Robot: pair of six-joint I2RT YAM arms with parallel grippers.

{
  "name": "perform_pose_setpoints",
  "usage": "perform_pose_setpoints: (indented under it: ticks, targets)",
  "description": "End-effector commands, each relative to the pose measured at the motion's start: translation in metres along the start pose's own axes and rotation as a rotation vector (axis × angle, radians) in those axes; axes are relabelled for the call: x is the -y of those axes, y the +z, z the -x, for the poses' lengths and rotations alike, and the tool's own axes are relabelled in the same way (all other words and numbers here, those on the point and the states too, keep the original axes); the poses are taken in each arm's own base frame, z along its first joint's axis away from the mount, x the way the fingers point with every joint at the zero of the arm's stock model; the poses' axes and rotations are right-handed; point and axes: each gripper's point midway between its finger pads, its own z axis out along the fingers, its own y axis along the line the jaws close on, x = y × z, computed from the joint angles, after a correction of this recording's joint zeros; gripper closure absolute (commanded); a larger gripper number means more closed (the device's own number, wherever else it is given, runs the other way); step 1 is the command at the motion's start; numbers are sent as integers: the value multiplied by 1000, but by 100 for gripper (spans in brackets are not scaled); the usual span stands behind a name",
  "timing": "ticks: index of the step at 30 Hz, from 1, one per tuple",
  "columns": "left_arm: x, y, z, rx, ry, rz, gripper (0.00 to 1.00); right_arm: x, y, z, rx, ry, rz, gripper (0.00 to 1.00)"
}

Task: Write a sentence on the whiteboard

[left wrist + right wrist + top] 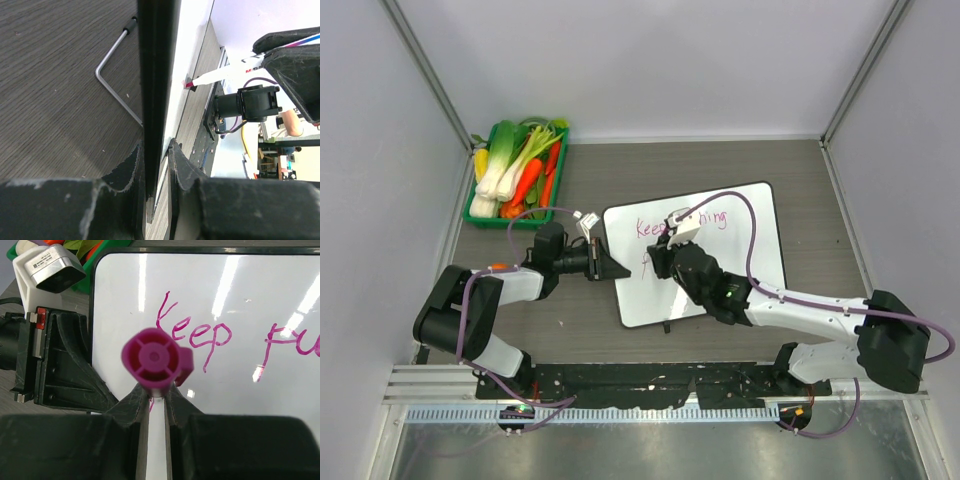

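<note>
The whiteboard [730, 265] stands at a slant mid-table with magenta writing, "Keep" [195, 335] plus further letters. My left gripper [608, 267] is shut on the board's left edge; in the left wrist view the black rim [157, 90] sits between its fingers [156, 150]. My right gripper [657, 262] is shut on a white marker with a magenta end [151, 359], its fingertips [156, 392] just under that end. The marker [222, 74] tilts down and its tip touches the board [189, 85], below the first line of writing.
A green tray of toy vegetables [516, 170] stands at the back left. A bent metal rod [112, 75] lies on the dark wood table beside the board's rim. Grey walls close in the left, right and back.
</note>
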Motion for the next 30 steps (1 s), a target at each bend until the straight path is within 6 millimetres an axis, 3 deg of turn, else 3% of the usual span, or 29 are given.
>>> perform_pose_setpoints:
  ticks: [1,14,20,30]
  targets:
    - [-47,1,-20,-16,-9,210,100,17,-4,11,37,-8,-62,99]
    - [-47,1,-20,-18,-10,210,100,6,-15,27,74,51,16,99]
    - [-47,1,-20,-17,-10,211,100,16,-9,17,49,54,-13,99]
    - [-47,1,-20,-17,-10,211,100,16,-4,2,13,55,1,99]
